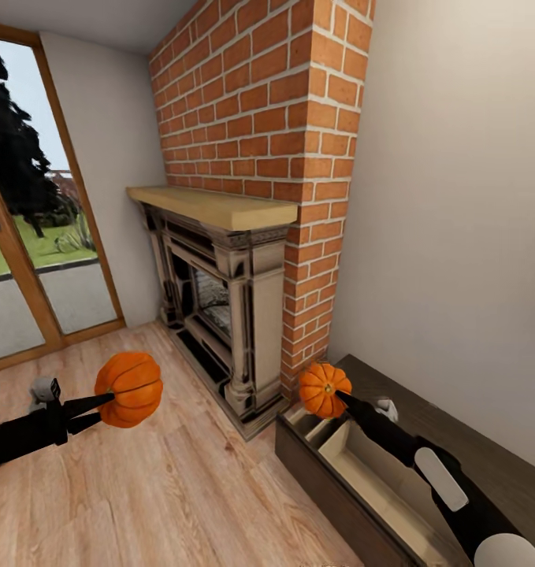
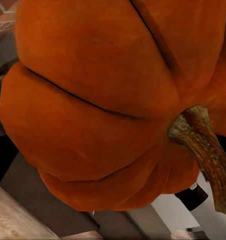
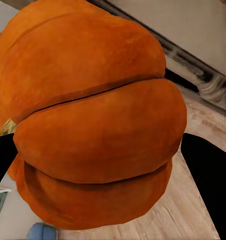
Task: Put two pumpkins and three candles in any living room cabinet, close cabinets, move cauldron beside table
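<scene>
My left gripper (image 1: 109,400) is shut on the larger orange pumpkin (image 1: 130,388), held in the air above the wood floor at the left. Up close, this pumpkin (image 2: 103,100) shows its ribs and brown stem (image 2: 202,145). My right gripper (image 1: 343,396) is shut on the smaller pumpkin (image 1: 323,389), which hangs over the far end of an open drawer (image 1: 362,465) with pale beige insides. The drawer belongs to the low dark-brown cabinet (image 1: 464,445) at the lower right. In the right wrist view that pumpkin (image 3: 93,125) sits between black fingers (image 3: 207,175).
A brick chimney (image 1: 259,102) with a fireplace (image 1: 220,307) and a pale wooden mantel (image 1: 220,206) stands just left of the cabinet. A glass door (image 1: 23,260) is at the far left. Bare wood floor (image 1: 180,488) lies between my arms.
</scene>
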You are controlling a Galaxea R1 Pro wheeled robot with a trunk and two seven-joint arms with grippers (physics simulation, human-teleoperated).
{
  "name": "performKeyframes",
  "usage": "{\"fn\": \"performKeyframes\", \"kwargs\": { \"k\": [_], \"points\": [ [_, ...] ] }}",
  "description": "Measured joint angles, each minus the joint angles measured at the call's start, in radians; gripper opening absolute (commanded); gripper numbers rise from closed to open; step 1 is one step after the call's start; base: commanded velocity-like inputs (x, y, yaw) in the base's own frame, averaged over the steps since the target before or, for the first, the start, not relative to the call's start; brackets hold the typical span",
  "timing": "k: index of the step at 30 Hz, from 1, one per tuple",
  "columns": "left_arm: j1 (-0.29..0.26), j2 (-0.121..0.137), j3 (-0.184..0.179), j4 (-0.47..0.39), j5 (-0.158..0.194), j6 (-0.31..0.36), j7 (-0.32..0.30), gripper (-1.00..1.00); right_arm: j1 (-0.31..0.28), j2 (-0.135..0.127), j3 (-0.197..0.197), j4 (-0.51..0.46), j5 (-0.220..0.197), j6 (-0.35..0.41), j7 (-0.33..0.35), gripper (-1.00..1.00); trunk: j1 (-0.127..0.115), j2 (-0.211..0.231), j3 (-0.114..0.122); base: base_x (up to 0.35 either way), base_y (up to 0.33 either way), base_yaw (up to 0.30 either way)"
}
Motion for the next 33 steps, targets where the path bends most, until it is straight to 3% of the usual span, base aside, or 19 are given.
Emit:
{"fn": "performKeyframes", "kwargs": {
  "k": [17, 31, 33],
  "points": [
    [0.000, 0.000, 0.001, 0.002, -0.009, -0.003, 0.000, -1.00, 0.003, -0.011, 0.002, 0.022, -0.001, -0.001, 0.037, -1.00, 0.000, 0.000, 0.005, 0.000, 0.000, -0.282],
    [0.000, 0.000, -0.002, 0.002, -0.013, -0.003, 0.000, -1.00, 0.071, -0.014, 0.002, 0.024, 0.008, -0.001, 0.124, -1.00, -0.054, 0.098, 0.059, 0.000, 0.000, -0.268],
    [0.001, 0.000, -0.003, 0.001, -0.012, -0.002, 0.000, -1.00, 0.104, -0.036, 0.000, 0.037, 0.013, -0.014, 0.125, -1.00, -0.061, 0.112, 0.067, 0.000, 0.000, -0.249]
  ]
}}
